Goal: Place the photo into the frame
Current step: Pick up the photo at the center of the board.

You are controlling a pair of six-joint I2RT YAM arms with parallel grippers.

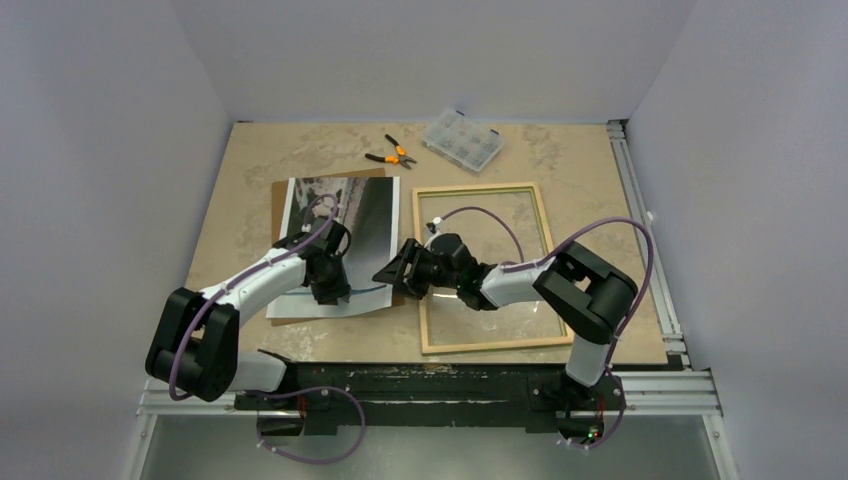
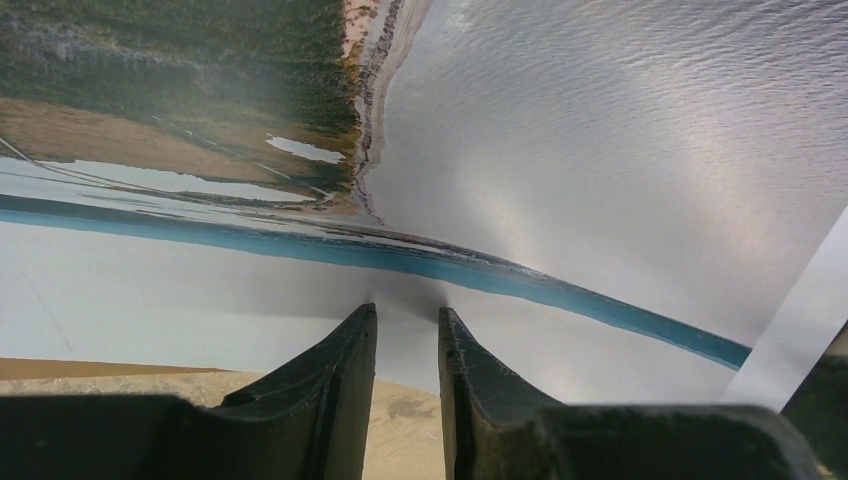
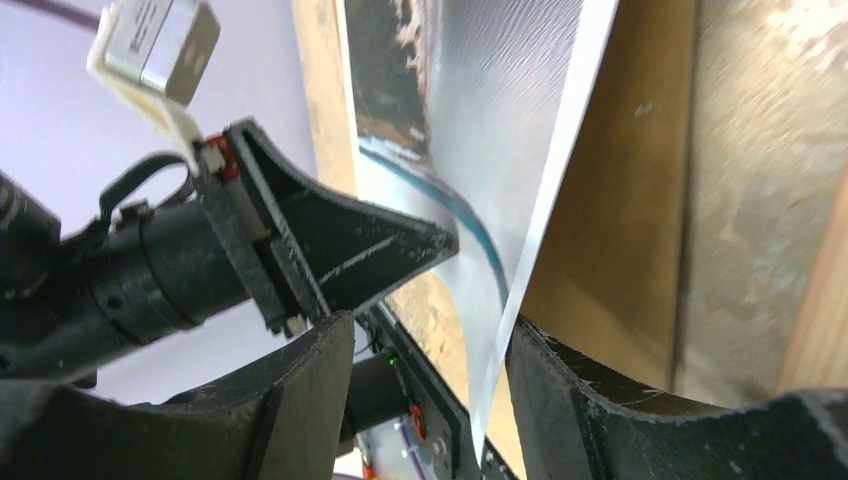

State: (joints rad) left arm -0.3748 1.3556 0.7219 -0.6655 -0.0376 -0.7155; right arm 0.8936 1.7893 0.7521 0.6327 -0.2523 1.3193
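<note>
Left gripper (image 2: pixel 405 318): jaws narrow, tips on the photo (image 1: pixel 360 215) at its buckled near border; grip unclear. Right gripper (image 3: pixel 430 325): jaws wide, straddling the photo's right edge, beside the frame (image 1: pixel 480 187).

Seen from above, the left gripper (image 1: pixel 335 293) covers part of the photo (image 1: pixel 370 215) beneath it. In its own wrist view the fingers (image 2: pixel 340 370) are cut off at their roots. Whether their tips pinch the bowed paper or merely press on it cannot be told. To the left of that claw, the brown backing sheet (image 1: pixel 279 205) lies mostly buried under the photo. Between the fingers of the right gripper (image 3: pixel 430 325) the photo's edge drops out of sight at the bottom border. Far beyond both claws, the clear box (image 1: pixel 462 140) holds perhaps small hardware, too tiny to tell.
</note>
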